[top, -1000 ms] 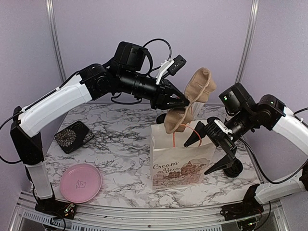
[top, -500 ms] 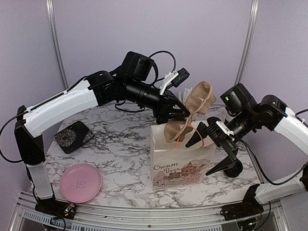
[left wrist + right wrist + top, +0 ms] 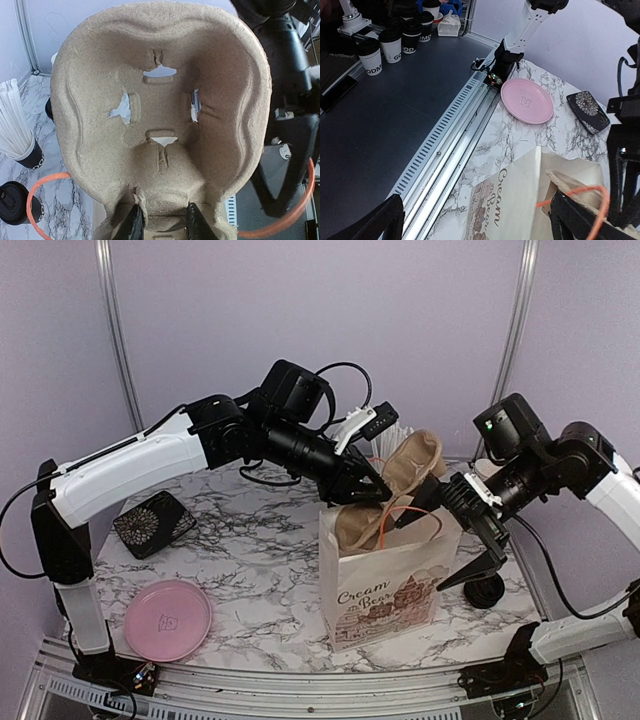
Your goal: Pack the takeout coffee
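Left tool observed clamped on the narrow middle of the moulded pulp cup carrier. Carrier is held tilted, its lower part sunk into the mouth of the paper bag, which stands on the counter. Right tool noted spread wide at the bag's right rim, with nothing gripped. Takeout coffee is seen in the left wrist view, lidded, standing on the counter outside the bag, near the cup of straws, and not held.
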